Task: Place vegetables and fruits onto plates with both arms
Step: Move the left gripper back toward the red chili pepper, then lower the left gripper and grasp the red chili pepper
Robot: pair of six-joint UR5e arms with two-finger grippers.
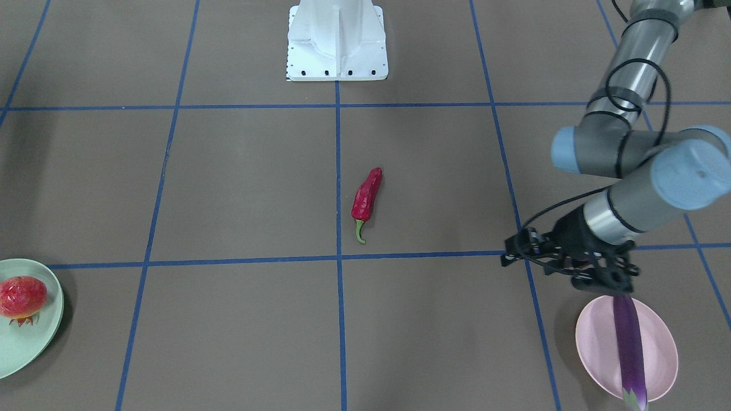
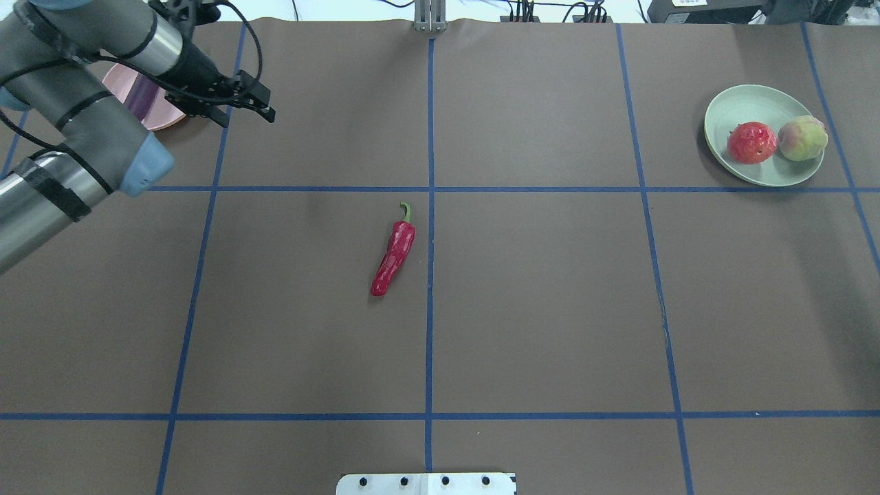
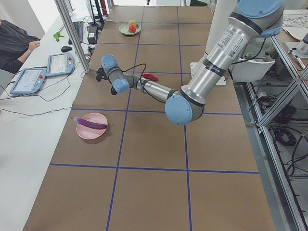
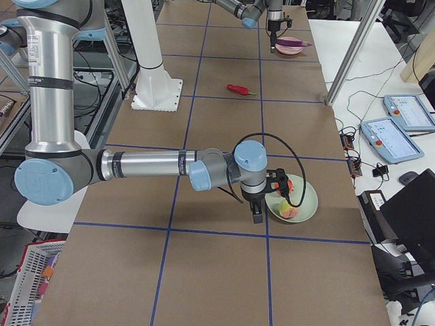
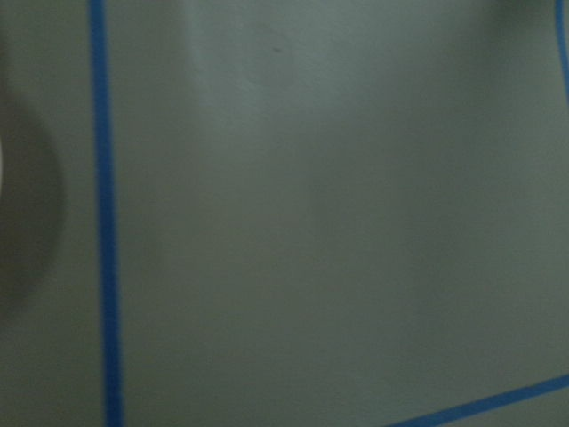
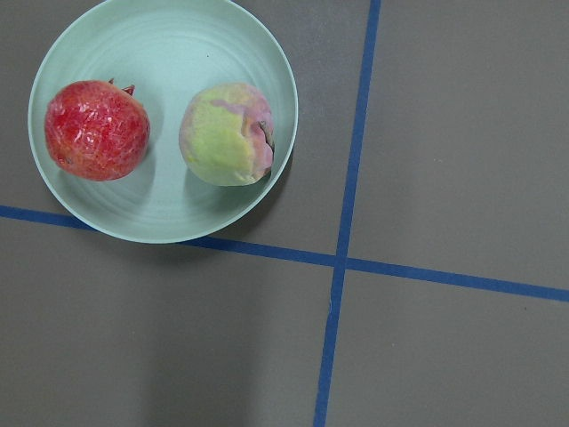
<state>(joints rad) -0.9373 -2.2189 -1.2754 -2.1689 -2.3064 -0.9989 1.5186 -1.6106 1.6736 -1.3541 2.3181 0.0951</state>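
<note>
In the front-facing view, a pale mint green plate (image 1: 43, 337) is seen cut off by the lower left edge of the frame. A bumpy red-orange fruit (image 1: 21, 297) with a small spiky crown is set on it. In the right wrist view, a pink-yellow peach (image 6: 227, 133) is shown on the same plate, just beside that fruit at the upper left of the frame.

In the side view from the robot's right, the right gripper (image 4: 257, 216) is seen pointing down at the centre of the frame, just beside the mint plate's rim. Its jaws are apart.

At the centre of the front-facing view, a wrinkled dark-red chili pepper (image 1: 366, 197) is laid on the brown table (image 1: 228, 182). Its green stem is pointed toward the bottom of the frame, just right of a blue tape line (image 1: 339, 171), and it is on neither plate. A white base (image 1: 337, 40) is fixed at the top centre.

At the right, the left gripper (image 1: 611, 282) is held above the upper rim of a pale pink plate (image 1: 657, 342) in the lower right corner. Nothing is seen held in it, and its jaws are wide open. A long purple eggplant (image 1: 628, 342) is laid lengthwise across the pink plate, with its pale green cap at the plate's lower rim.
</note>
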